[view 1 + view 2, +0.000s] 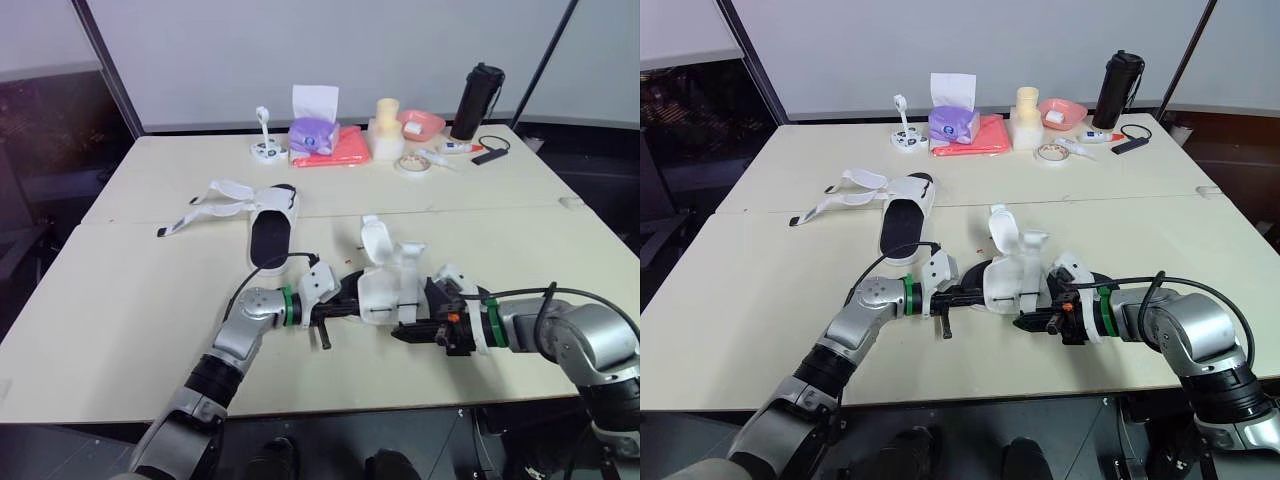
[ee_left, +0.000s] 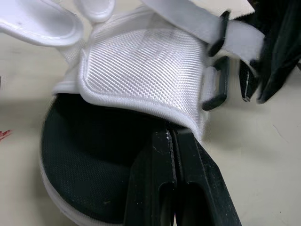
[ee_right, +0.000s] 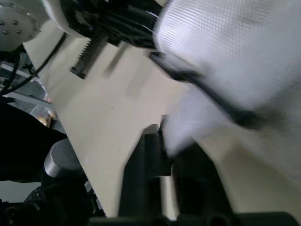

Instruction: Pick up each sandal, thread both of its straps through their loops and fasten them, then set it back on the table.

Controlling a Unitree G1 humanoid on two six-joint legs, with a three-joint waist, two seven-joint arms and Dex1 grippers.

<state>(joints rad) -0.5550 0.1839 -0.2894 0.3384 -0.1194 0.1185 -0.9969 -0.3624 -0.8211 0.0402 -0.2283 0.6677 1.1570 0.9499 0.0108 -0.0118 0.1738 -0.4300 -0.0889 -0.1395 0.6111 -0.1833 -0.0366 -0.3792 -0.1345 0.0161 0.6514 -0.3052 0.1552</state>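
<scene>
The pale surface (image 1: 150,330) carries both sandals. The near sandal (image 1: 385,275) lies in the front half of the table between the two hands, and the far sandal (image 1: 265,215) rests further back to the left, straps loose and well apart from it. The left hand (image 2: 173,136) is pinched tight on the near sandal's sole edge. The right hand (image 1: 400,335) seems closed on a strap (image 2: 244,35) at its black loop (image 2: 216,82), so threading looks underway; next, that strap likely needs pulling through and pressing down. At the back, the black bottle (image 1: 478,100) is capped, its contents hidden, while the pink bowl (image 1: 422,123) holds something small and white
</scene>
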